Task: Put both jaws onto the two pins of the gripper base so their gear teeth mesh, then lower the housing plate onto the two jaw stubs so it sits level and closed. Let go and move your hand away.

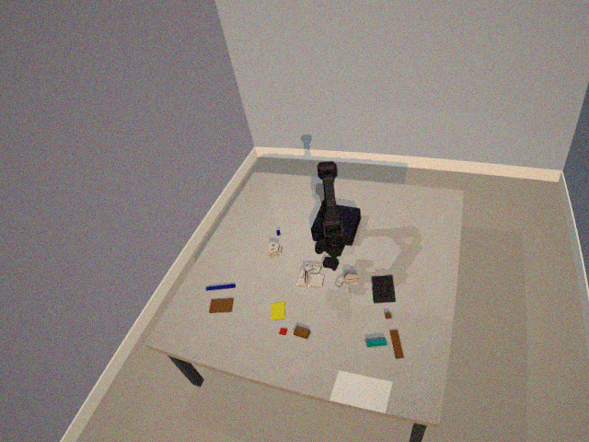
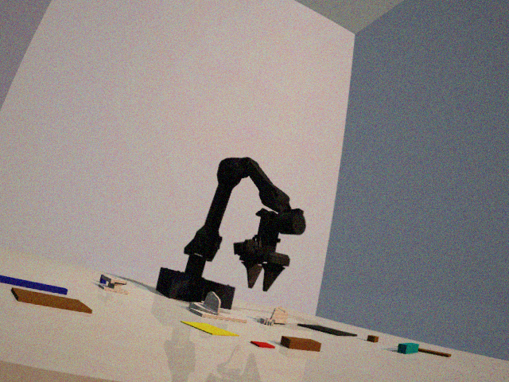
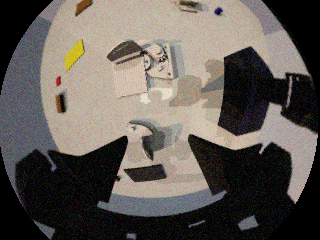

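Note:
The pale gripper base (image 1: 316,280) (image 2: 231,318) (image 3: 167,72) lies flat in front of the arm. One jaw (image 2: 212,303) (image 3: 125,51) is at the base, its curved pad upright; whether it is fully seated on its pin I cannot tell. The other jaw (image 1: 351,277) (image 2: 280,315) (image 3: 140,126) lies loose on the table beside the base. The pale housing plate (image 1: 274,249) (image 2: 114,283) (image 3: 189,7) lies apart on the far side of the base. My gripper (image 2: 258,288) (image 3: 158,139) is open and empty, high above the loose jaw.
A black flat plate (image 1: 383,288) (image 2: 326,329) (image 3: 145,173) lies beyond the loose jaw. A yellow sheet (image 1: 277,310) (image 2: 209,328) (image 3: 75,54), a red piece (image 1: 282,331) and a brown block (image 1: 301,331) lie in front of the base. A small blue block (image 1: 278,232) is near the housing plate.

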